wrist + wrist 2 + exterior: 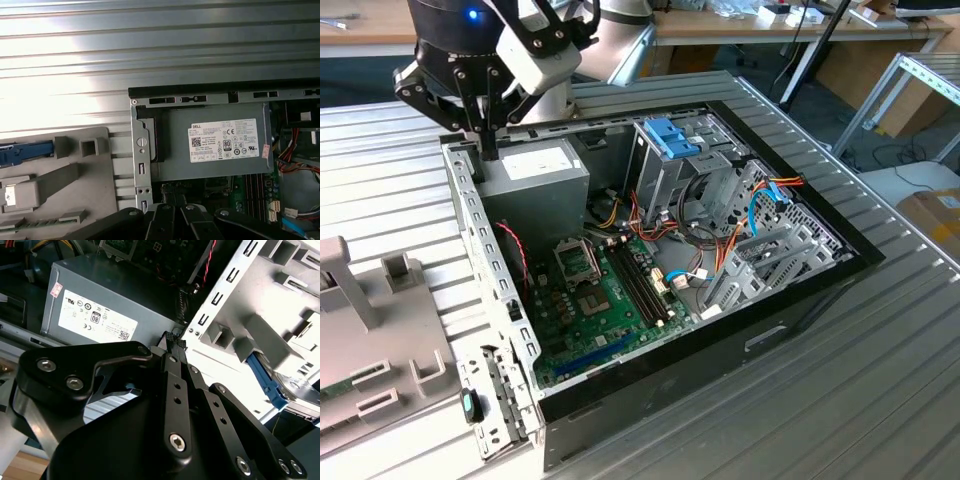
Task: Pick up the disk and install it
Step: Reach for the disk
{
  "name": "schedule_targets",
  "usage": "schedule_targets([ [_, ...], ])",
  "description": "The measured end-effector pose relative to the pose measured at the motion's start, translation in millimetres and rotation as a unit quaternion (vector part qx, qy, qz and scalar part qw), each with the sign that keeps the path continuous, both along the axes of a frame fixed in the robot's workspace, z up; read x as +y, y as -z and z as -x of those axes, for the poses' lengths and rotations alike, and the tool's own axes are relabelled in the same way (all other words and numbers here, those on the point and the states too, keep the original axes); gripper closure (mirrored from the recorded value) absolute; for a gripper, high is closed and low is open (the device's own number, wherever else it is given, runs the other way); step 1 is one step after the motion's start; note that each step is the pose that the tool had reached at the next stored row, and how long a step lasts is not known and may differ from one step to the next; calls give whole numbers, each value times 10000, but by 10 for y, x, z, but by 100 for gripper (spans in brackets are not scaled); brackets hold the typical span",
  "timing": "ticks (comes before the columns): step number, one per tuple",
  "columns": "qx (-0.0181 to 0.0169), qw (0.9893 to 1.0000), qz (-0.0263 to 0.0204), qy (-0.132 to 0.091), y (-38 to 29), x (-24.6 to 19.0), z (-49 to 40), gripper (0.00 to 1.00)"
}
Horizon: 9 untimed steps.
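My gripper (174, 341) hung with its jaws pressed together on nothing, over the corner of the case (480, 240) where the power supply (535, 178) sat. Inside the case, past the power supply, lay the board (605, 295). Beyond the board stood the cage (670, 185), with a blue clip (670, 138) on top and loose cables (720, 235) beside it. Just outside the case, against its perforated side wall, sat a grey holder (380, 340). The disk (24, 151) lay in that holder, well apart from my gripper, with the case wall and the holder's grey posts (87, 146) between us. In the first wrist view I saw little more than its blue rail. I judged, not firmly, that its long axis ran square to the case wall, one end pointing at it.
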<state>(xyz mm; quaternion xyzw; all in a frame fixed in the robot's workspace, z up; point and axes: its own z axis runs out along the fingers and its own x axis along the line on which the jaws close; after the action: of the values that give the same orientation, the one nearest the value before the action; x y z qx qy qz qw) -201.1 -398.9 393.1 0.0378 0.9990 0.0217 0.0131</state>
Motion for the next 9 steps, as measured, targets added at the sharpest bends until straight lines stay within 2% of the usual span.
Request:
schedule_targets([
  [4, 0, 10000, 0, 0, 0, 0, 3, 89],
  [9, 0, 10000, 0, 0, 0, 0, 50, 89],
])
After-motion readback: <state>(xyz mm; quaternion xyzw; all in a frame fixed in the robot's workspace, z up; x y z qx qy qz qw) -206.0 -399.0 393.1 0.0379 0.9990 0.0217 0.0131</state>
